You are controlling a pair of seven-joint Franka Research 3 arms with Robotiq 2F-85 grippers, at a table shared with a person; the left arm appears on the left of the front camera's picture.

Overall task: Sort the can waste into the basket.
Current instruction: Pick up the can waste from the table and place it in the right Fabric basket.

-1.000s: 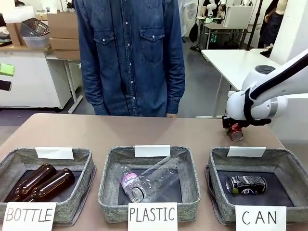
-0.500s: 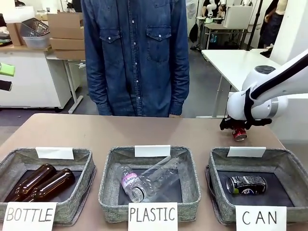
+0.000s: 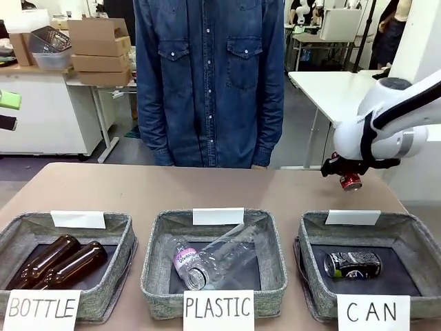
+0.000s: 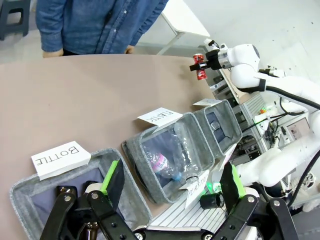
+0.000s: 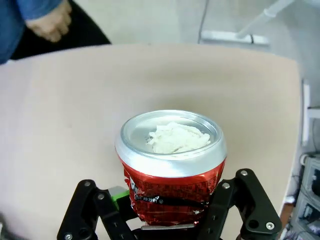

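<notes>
My right gripper (image 3: 350, 174) is shut on a red can (image 3: 351, 181) with a silver top and holds it off the table, beyond the far rim of the grey basket (image 3: 309, 234) signed "CAN". Seen from the right wrist, the red can (image 5: 171, 167) sits crumpled between my right gripper's jaws (image 5: 170, 212). A black-and-silver can (image 3: 352, 264) lies on its side inside that basket. My left gripper (image 4: 170, 187) hangs open above the near ends of the baskets, nothing between its fingers. The left wrist view shows the red can (image 4: 200, 70) far off in the right gripper (image 4: 201, 62).
A basket signed "PLASTIC" (image 3: 160, 234) holds clear bottles in the middle. A basket signed "BOTTLE" (image 3: 21, 224) holds brown glass bottles at the left. A person in a denim shirt (image 3: 210, 76) stands at the table's far edge. The far half of the table is bare.
My right gripper closed on the red can and lifted it off the table, moving up and slightly right. The person shifted to the right.
</notes>
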